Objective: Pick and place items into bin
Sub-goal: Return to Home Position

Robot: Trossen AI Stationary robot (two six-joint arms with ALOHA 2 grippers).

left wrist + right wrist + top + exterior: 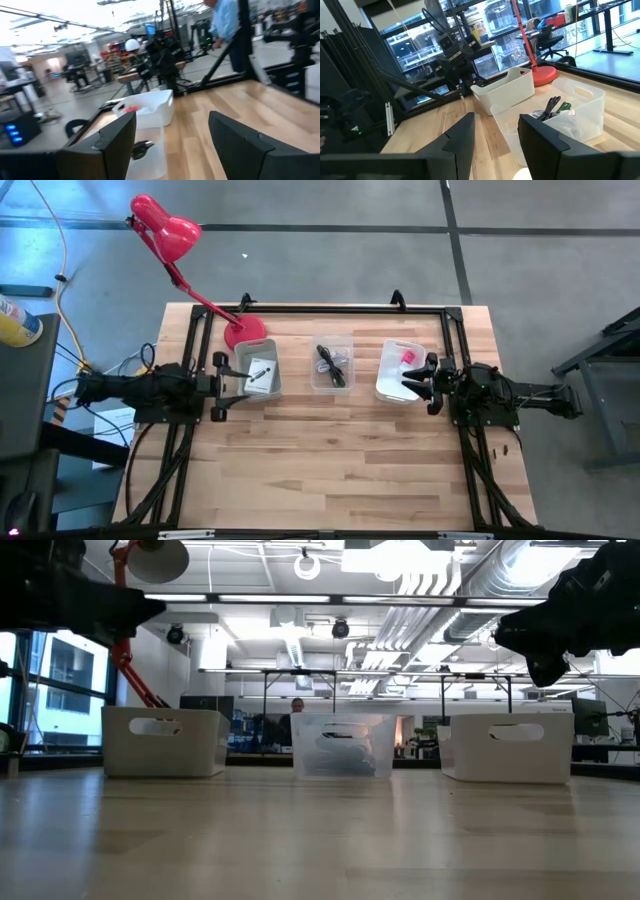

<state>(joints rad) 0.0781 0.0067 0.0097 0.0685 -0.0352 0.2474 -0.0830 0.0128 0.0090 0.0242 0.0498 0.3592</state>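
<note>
Three bins stand in a row on the table. The grey bin [258,373] holds a white box with dark marks on it. The clear bin [332,366] holds a black cable [331,363], which the right wrist view shows beside a dark green loop of cable. The white bin [400,370] holds a pink thing [408,357]. My left gripper [221,386] hovers open at the grey bin's left side. My right gripper [431,383] hovers open at the white bin's right edge. Both grippers are empty [172,150] [497,137].
A red desk lamp [165,230] stands with its base [245,332] behind the grey bin. A black frame [330,311] runs along the far edge. Bare wood [330,460] stretches toward the near edge. A person [225,20] stands in the room beyond.
</note>
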